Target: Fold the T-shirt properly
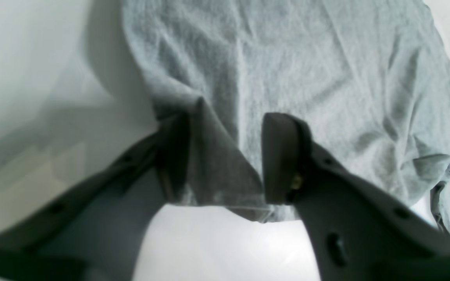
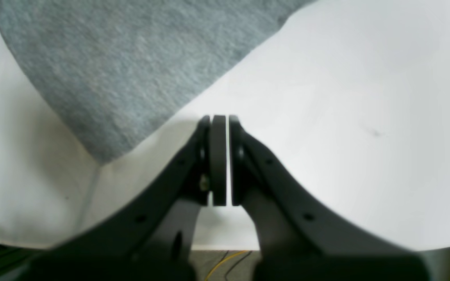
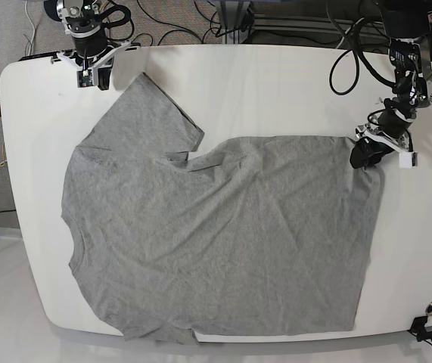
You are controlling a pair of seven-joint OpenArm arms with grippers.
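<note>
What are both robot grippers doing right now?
Left gripper: open around a ridge of the T-shirt.
Right gripper: closed, holding nothing.

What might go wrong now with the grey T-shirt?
The left gripper is at one corner of the T-shirt, with cloth between its open fingers, so the corner might slip out. The sleeve nearest the right gripper sticks out beside a bunched-up bit, so a fold made now might come out lumpy.
</note>
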